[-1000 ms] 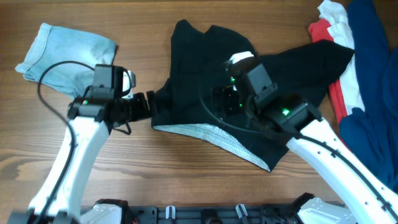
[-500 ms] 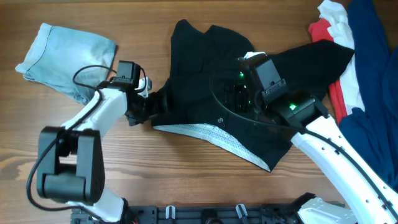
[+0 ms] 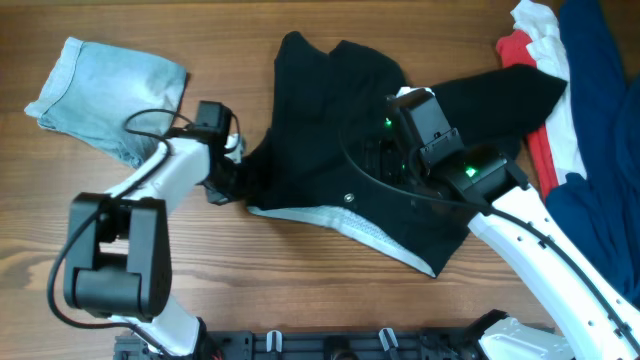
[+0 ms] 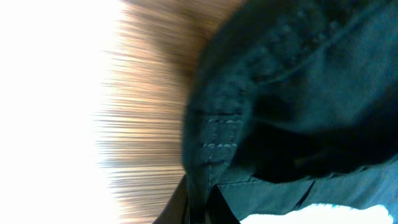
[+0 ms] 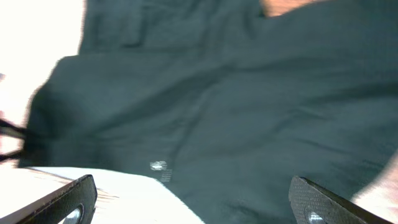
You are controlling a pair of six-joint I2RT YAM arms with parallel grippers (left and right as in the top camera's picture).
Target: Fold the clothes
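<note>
Black soft-fabric shorts [image 3: 320, 110], one item, lying opened out at the middle of the brown wood-grain bench [image 3: 300, 300]. One wide leg points to the far edge and the other reaches right. The pale grey speckled inner waistband [image 3: 340, 220] is turned up along the near edge, and its long axis slants from upper left to lower right.

My left pincer [image 3: 238, 180] is at the left end of that waistband. The wrist view shows a stitched seam corner running down between its fingers, so I judge it pressed together on the fabric edge. From here the whole garment lies to the right.

My right pincer [image 3: 378, 160] hangs over the middle of the shorts. Its fingertips are spread wide with nothing between them, and only black cloth and a strip of pale waistband lie beneath.

The left arm is nearer the waistband corner, and the right arm is nearer the right-hand leg.

Light-blue denim shorts [image 3: 105, 85], one item, are folded at the far left, apart from the black pair.

A heap of red, white and navy garments [image 3: 580, 100] sits at the far right edge, touching the tip of the right-hand leg.
</note>
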